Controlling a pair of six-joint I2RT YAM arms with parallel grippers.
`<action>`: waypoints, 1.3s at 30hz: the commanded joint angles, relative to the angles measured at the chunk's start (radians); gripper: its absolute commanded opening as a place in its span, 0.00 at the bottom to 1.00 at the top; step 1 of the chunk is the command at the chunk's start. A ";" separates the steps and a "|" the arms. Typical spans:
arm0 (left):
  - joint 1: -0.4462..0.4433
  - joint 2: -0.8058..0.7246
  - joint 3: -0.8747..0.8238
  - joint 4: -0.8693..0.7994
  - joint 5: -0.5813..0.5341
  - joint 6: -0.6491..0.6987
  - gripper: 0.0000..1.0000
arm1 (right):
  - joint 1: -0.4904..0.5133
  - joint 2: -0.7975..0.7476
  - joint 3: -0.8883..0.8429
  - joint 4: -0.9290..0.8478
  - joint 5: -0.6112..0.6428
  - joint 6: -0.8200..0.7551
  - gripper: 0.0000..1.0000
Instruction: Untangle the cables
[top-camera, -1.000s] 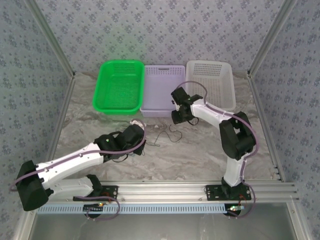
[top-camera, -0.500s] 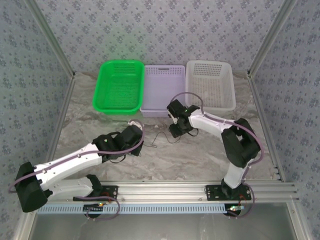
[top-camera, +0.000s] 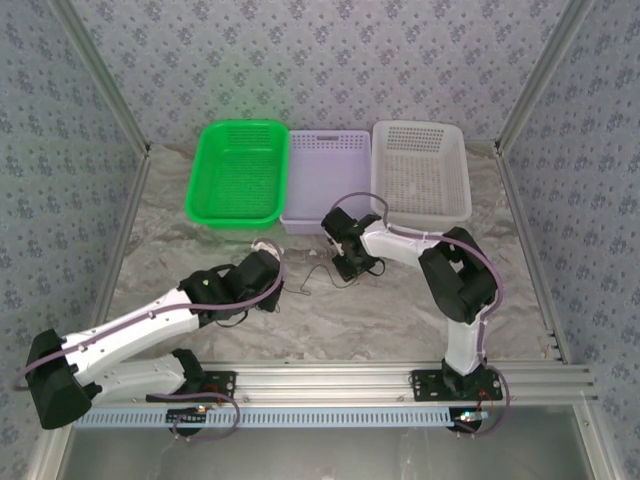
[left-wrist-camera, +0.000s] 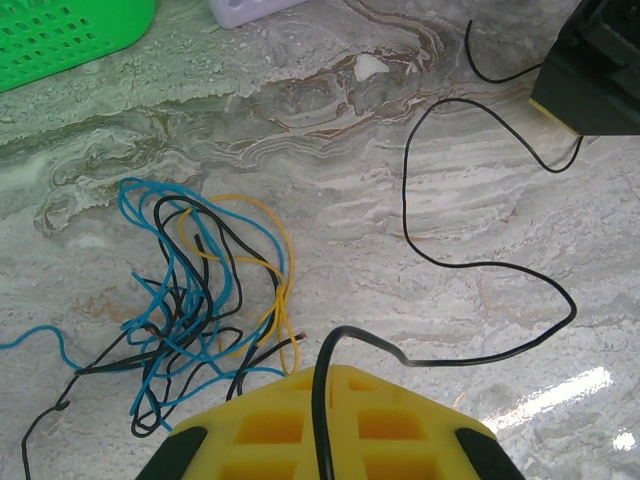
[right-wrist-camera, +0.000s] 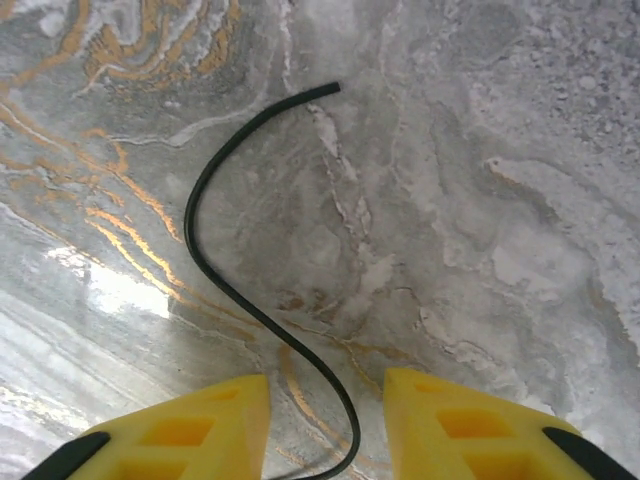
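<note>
Mid-table, left fingers (left-wrist-camera: 392, 428) clamped on black cable (left-wrist-camera: 404, 205); right fingers (right-wrist-camera: 185, 432) half-open astride its free end, bare marble (right-wrist-camera: 480, 150) around.

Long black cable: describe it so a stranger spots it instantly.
On the marble table, look in front of the lavender basket. The long black cable snakes there in wide loops, gripped by the left claw, unlike the bunched blue, black and yellow tangle.

Tangle (left-wrist-camera: 190, 310) left, loose cable (left-wrist-camera: 480, 265) right
</note>
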 joint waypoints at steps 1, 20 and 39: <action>0.004 -0.013 0.000 -0.017 -0.012 0.005 0.00 | 0.001 0.041 0.016 -0.007 0.002 0.001 0.32; 0.003 0.017 -0.026 0.081 0.165 0.025 0.00 | -0.260 -0.551 0.188 -0.096 -0.063 0.156 0.00; -0.128 0.317 0.098 0.294 0.234 0.015 0.00 | -0.677 -0.388 0.747 0.011 -0.447 0.400 0.00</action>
